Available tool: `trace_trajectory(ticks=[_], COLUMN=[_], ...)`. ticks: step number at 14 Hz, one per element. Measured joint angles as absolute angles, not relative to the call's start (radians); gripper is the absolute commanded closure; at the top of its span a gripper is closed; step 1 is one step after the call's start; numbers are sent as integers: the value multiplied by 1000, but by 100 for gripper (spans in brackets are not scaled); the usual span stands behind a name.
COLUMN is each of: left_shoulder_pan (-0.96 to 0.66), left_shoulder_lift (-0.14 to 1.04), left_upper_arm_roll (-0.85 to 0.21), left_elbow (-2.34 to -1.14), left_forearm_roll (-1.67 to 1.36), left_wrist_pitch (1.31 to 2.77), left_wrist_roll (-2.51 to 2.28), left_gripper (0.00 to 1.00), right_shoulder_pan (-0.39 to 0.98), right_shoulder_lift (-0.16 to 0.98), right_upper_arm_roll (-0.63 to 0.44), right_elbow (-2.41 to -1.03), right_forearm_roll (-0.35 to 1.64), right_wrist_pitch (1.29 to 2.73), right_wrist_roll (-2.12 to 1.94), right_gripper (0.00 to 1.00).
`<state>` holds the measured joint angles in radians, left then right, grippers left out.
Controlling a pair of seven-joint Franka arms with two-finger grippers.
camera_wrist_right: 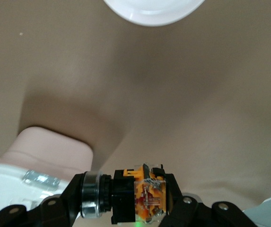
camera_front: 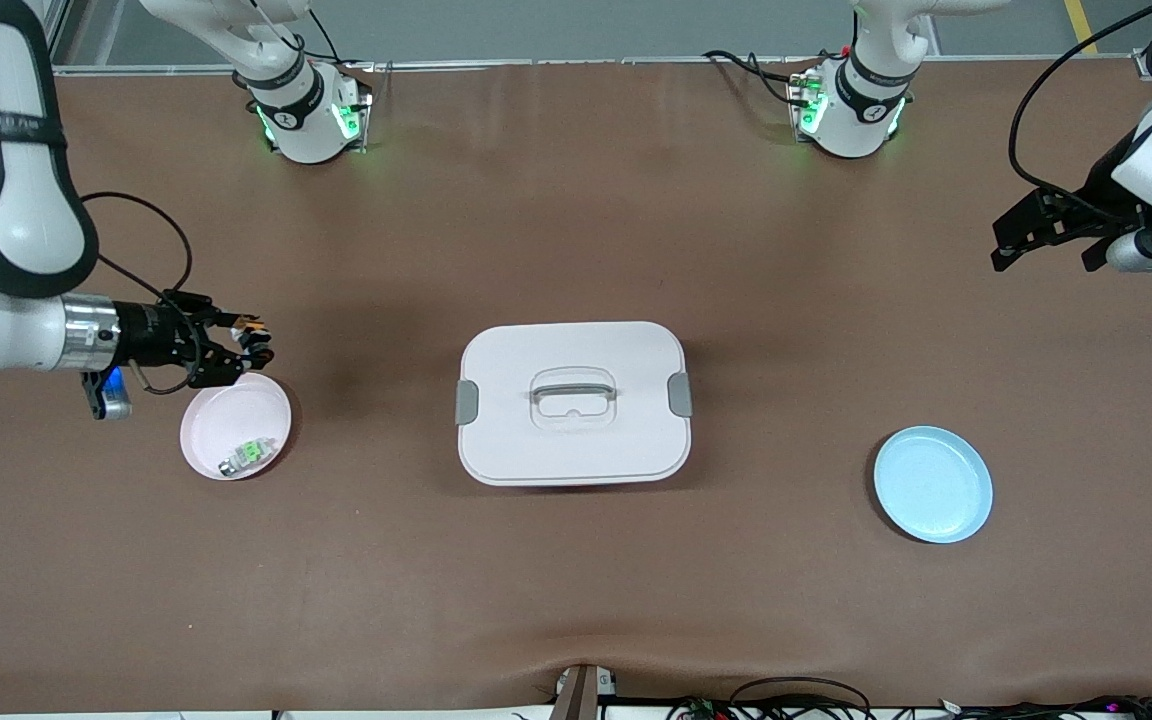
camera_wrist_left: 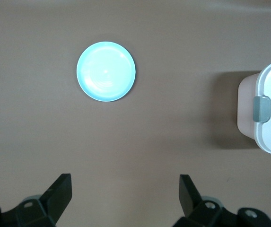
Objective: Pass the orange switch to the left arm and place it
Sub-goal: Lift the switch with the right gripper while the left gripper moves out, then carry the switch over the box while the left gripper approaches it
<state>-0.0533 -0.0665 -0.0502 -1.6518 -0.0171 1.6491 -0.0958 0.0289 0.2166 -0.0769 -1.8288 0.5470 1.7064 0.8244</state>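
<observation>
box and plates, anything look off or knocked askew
Nothing stands out. The box sits flat with its lid on, and the pink plate and blue plate lie flat, apart from it.

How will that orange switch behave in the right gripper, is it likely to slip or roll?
The orange switch looks rigid and probably light, though fairly large between the right gripper fingers. Its round silver collar suggests it could roll if set down on its side. The blocky orange end held by the fingers probably resists slipping.
</observation>
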Motion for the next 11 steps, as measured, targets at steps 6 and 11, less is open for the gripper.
trace_trajectory(ticks=[6,11], left_shoulder_pan=[-55,-57], left_shoulder_lift=[-66,-67], left_upper_arm_roll=[-55,-131], left_elbow=[-1651,-1640], left_forearm_roll=[-21,-60], left_wrist_pitch=[1649,1638], left_wrist_roll=[-96,-99], left_gripper=[0,0], right_shoulder_pan=[278,412], right_shoulder_lift=[182,226], right_upper_arm_roll=[-71,-72], right_elbow=[-1657,-1495], right_forearm_roll=[570,586], right_wrist_pitch=[1728,1740], right_wrist_roll=[1293,1592], right_gripper=[100,100])
